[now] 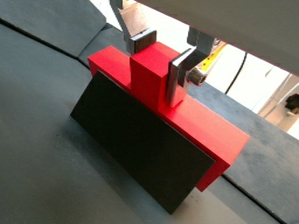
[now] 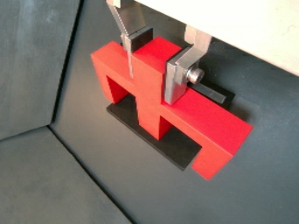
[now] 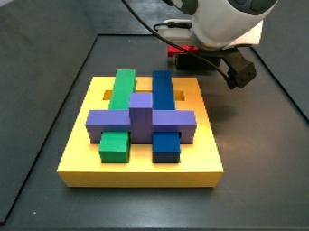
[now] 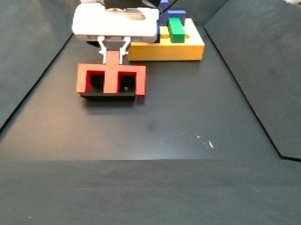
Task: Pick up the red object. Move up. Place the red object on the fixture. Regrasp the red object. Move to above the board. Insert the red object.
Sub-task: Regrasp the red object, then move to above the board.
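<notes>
Gripper: my gripper [image 1: 163, 63] sits low over the fixture, its two silver fingers [image 2: 177, 74] straddling the centre stub of the red object [image 2: 176, 118]; in both wrist views the plates lie against the stub's sides, so I am closed on it.
Red object: a bar with three short legs and a centre stub, resting on the fixture [image 4: 109, 97]; in a side view [image 4: 111, 79] its legs point down toward the fixture's base.
Fixture: a small dark holder on the dark floor; in a wrist view [image 1: 135, 153] it shows as a black slab under the red bar.
Board: a thick yellow slab [image 3: 85, 162] well apart from the fixture, carrying green [image 3: 116, 143], blue [image 3: 163, 95] and purple [image 3: 143, 119] blocks.
Arm: my white body [image 3: 223, 20] hides most of the red object in the other side view.
</notes>
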Motion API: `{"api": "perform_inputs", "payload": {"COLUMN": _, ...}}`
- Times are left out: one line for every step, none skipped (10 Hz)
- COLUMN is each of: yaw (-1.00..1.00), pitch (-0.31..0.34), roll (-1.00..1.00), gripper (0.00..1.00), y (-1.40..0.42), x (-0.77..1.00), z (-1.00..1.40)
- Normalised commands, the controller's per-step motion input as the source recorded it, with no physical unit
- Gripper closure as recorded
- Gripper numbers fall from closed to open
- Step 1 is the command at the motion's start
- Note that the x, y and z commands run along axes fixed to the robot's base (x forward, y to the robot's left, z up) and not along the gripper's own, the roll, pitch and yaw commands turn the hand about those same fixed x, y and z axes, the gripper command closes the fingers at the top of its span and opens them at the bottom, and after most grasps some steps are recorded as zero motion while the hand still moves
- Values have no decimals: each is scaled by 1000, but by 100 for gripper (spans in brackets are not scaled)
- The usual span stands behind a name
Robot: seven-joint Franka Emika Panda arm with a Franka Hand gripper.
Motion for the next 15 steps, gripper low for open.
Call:
{"api": "perform_inputs", "payload": {"yaw": 0, "pitch": 0, "roll": 0, "gripper": 100, "y": 0, "x": 0, "z": 0}}
{"api": "perform_inputs", "payload": {"yaw": 0, "pitch": 0, "roll": 0, "gripper": 100, "y": 0, "x": 0, "z": 0}}
{"api": "perform_inputs", "payload": {"yaw": 0, "pitch": 0, "roll": 0, "gripper": 100, "y": 0, "x": 0, "z": 0}}
{"api": "perform_inputs", "payload": {"yaw": 0, "pitch": 0, "roll": 0, "gripper": 100, "y": 0, "x": 0, "z": 0}}
{"api": "perform_inputs", "payload": {"yaw": 0, "pitch": 0, "roll": 0, "gripper": 100, "y": 0, "x": 0, "z": 0}}
{"api": "perform_inputs", "payload": {"yaw": 0, "pitch": 0, "roll": 0, "gripper": 100, "y": 0, "x": 0, "z": 0}}
{"api": "perform_inputs", "payload": {"yaw": 0, "pitch": 0, "roll": 0, "gripper": 100, "y": 0, "x": 0, "z": 0}}
{"api": "perform_inputs", "payload": {"yaw": 0, "pitch": 0, "roll": 0, "gripper": 100, "y": 0, "x": 0, "z": 0}}
{"api": "perform_inputs", "payload": {"yaw": 0, "pitch": 0, "roll": 0, "gripper": 100, "y": 0, "x": 0, "z": 0}}
{"api": "perform_inputs", "payload": {"yaw": 0, "pitch": 0, "roll": 0, "gripper": 100, "y": 0, "x": 0, "z": 1400}}
{"api": "perform_inputs", "payload": {"yaw": 35, "pitch": -7, "roll": 0, "gripper": 100, "y": -6, "x": -3, "z": 1400}}
{"api": "perform_inputs", "payload": {"yaw": 41, "pitch": -4, "roll": 0, "gripper": 100, "y": 0, "x": -1, "z": 1400}}
{"api": "perform_inputs", "payload": {"yaw": 23, "pitch": -5, "roll": -40, "gripper": 100, "y": -8, "x": -6, "z": 1400}}
{"api": "perform_inputs", "payload": {"yaw": 17, "pitch": -35, "roll": -73, "gripper": 100, "y": 14, "x": -30, "z": 1400}}
{"api": "perform_inputs", "payload": {"yaw": -3, "pitch": -18, "roll": -40, "gripper": 100, "y": 3, "x": -22, "z": 1400}}
